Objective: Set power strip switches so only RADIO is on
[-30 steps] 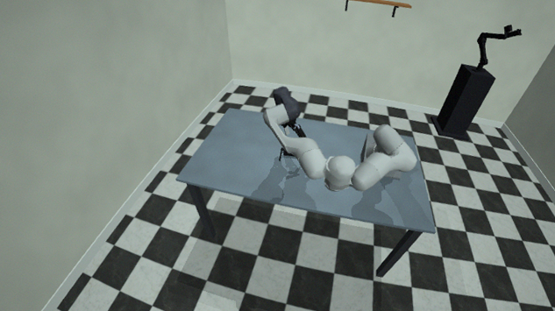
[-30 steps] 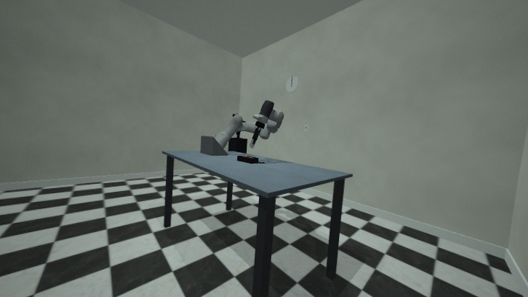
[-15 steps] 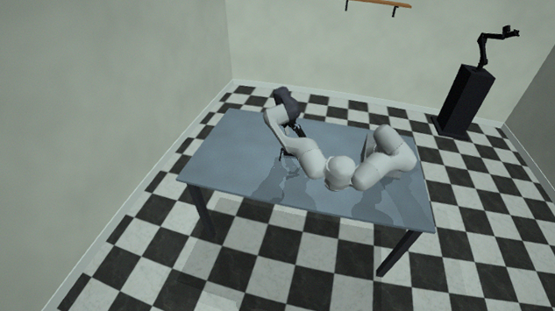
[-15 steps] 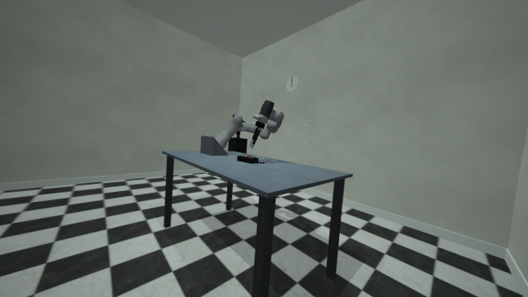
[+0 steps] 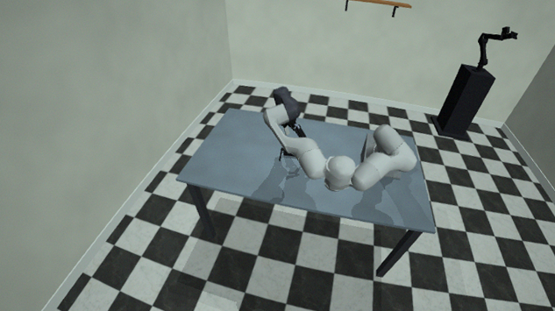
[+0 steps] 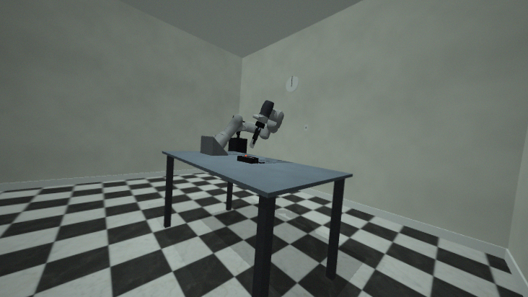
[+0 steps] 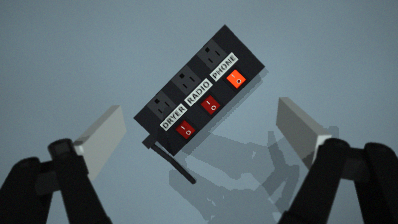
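Hovering over the power strip [image 7: 199, 96] lying flat on the counter [image 7: 325, 45], your jaws are wide open and hold nothing. Only the PHONE switch [image 7: 236, 78] glows bright, so press it off gently, then press the RADIO switch [image 7: 211, 105] on.

We see the power strip [image 7: 199, 97], a black bar w/ three sockets, lying flat, right way up, on the table [image 7: 75, 55], set diagonally, between the two fingers and a bit beyond their tips, touching neither. Labels along it: DRYER, RADIO, PHONE. Phone switch [image 7: 236, 79] glows bright orange; radio switch [image 7: 210, 105] and dryer switch [image 7: 184, 130] are dull dark red. Dryer end sits nearest the finger on the picture's left; a short black cord [image 7: 172, 162] leaves that end, running back toward the fingers.
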You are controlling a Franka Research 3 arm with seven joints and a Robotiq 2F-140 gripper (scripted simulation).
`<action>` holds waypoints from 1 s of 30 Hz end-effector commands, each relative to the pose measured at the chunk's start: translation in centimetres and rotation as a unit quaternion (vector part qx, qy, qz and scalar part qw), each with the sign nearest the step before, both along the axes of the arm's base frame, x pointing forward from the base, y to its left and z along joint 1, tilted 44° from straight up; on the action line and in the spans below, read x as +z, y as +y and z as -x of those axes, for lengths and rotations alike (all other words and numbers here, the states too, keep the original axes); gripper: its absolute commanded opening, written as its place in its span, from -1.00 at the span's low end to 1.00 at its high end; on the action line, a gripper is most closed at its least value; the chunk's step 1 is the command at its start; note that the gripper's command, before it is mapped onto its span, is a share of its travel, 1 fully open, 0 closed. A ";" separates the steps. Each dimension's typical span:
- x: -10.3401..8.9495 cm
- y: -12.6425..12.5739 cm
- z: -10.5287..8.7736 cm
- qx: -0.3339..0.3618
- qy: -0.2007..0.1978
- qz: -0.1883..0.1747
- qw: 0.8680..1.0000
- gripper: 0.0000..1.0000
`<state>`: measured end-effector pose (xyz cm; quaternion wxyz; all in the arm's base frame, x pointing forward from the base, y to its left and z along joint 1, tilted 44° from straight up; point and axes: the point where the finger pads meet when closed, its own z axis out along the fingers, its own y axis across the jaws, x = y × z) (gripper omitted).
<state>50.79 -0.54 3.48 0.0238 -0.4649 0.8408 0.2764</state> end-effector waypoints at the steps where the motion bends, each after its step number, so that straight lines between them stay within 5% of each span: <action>1: -0.1 0.1 -0.1 -0.001 0.001 0.001 1.000 1.00; 21: 0.0 0.0 0.0 0.002 -0.002 -0.002 1.000 1.00; 24: 1.3 -0.8 0.1 0.059 -0.074 -0.057 0.994 1.00; 28: 1.3 -0.8 0.1 0.059 -0.074 -0.057 0.994 1.00; 29: 2.2 -1.3 0.2 0.091 -0.121 -0.086 0.985 1.00; 30: 2.2 -1.3 0.2 0.091 -0.121 -0.086 0.985 1.00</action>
